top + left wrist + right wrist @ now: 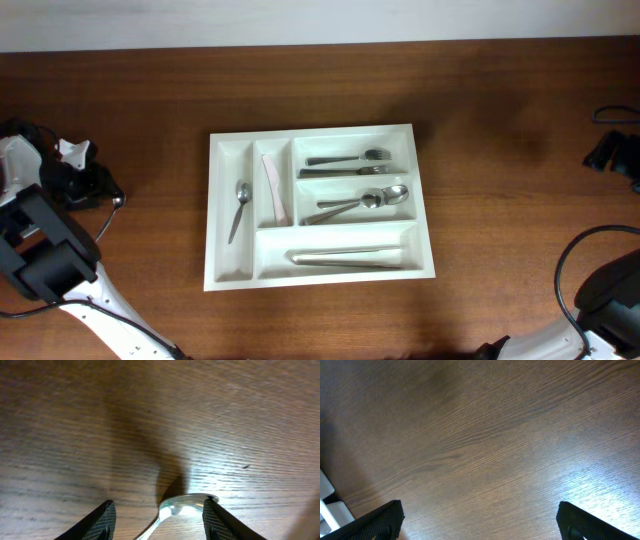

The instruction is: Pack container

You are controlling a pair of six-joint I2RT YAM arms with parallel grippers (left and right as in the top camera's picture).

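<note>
Left gripper (157,506) stands parted astride a spoon (187,506) lying on the counter (150,420), nothing clamped. Recommend centring on the neck before closing. Container (310,132) sits mid-counter, well apart.

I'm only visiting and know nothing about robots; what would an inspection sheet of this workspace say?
Surface: wooden table, nothing spilled.
Job's things: white tray holds forks, spoons, knives; one loose spoon lies on the table.
Clutter: nothing seen.
Hands: left hand open around the loose spoon; right hand open over bare wood.
Cables: black cable loops at the right edge.
Surroundings: pale wall behind the table.
</note>
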